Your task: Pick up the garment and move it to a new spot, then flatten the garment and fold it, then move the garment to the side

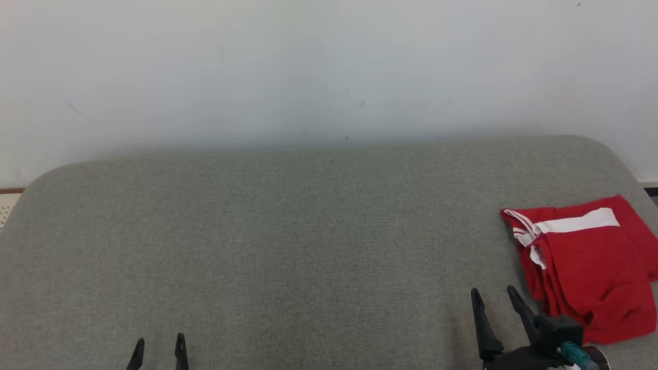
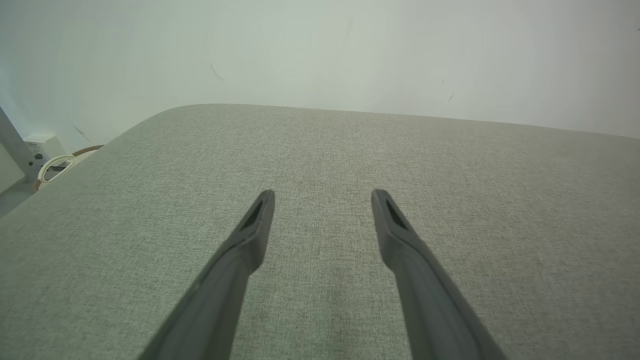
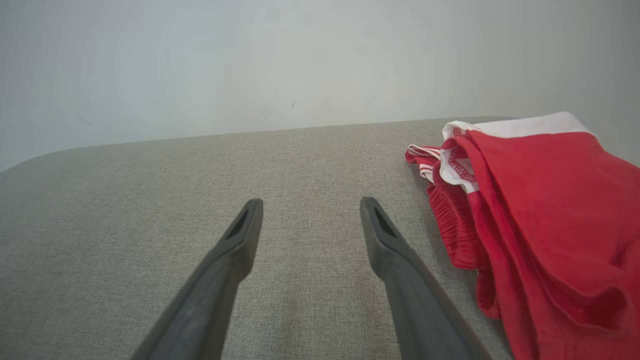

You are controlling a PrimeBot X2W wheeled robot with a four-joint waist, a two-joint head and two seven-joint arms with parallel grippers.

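Right pincer (image 1: 493, 293): jaws wide, nothing between them, fingers over bare grey fabric and pointing toward the wall (image 1: 308, 67). No contact with cloth. The tips don't touch the surface (image 1: 308, 231).

Garment (image 1: 591, 267) is just beside it on the robot's right, at the right end of the surface. It's red with a white stripe and a gathered red band, lying folded in a loose stack with rumpled edges.

Left pincer (image 1: 159, 345): jaws also wide and empty, at the near left, well apart from the garment.

In the left wrist view, a pale box with a cable loop (image 2: 47, 155) sits past the surface's left corner.
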